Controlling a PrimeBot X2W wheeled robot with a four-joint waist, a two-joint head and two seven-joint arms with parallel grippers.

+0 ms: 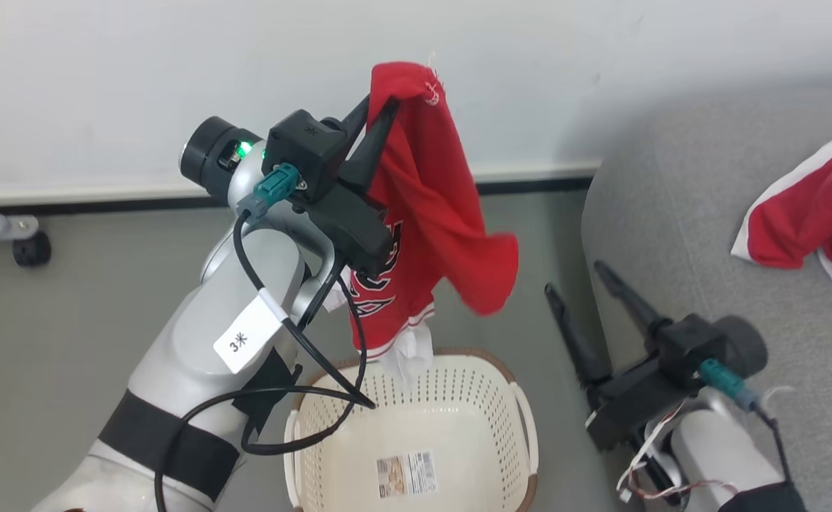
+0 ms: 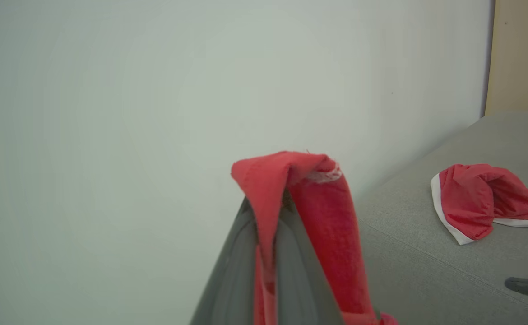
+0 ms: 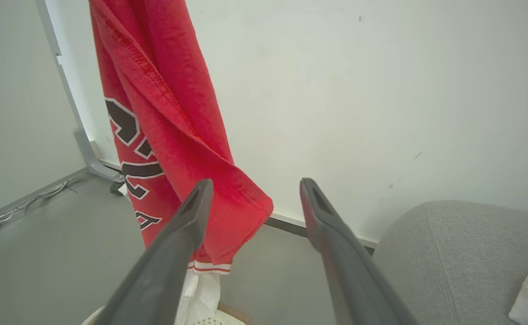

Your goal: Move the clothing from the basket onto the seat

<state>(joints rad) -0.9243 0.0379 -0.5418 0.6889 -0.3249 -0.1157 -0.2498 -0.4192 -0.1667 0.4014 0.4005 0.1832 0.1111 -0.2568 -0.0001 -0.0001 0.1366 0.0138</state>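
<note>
Left gripper (image 1: pixel 379 107) is raised high in front of the white wall (image 1: pixel 174 71), and its fingers are clamped on the top fold of a red garment (image 1: pixel 430 206). In the left wrist view the same fold (image 2: pixel 331 234) is draped right over the two fingers, so a solid pinch is seen there. The garment, with black-and-white lettering on it (image 3: pixel 169 113), is hung straight down, and its white lower end is dangled just above the far rim of the basket (image 1: pixel 523 427). Whether the rim is actually touched can't be told tbh. A paper label (image 1: pixel 407 475) is stuck on the basket's bottom.

Right gripper (image 1: pixel 574 279) is held low between the basket and the seat (image 1: pixel 686 213), fingers spread well apart with nothing gripped between them. From the right wrist view the hanging cloth is seen just beyond the left fingertip.

A second red garment (image 1: pixel 807 213) with white trim is already laid in a crumpled heap on the seat, well apart from both grippers, and is also caught in the left wrist view (image 2: pixel 480 198).
</note>
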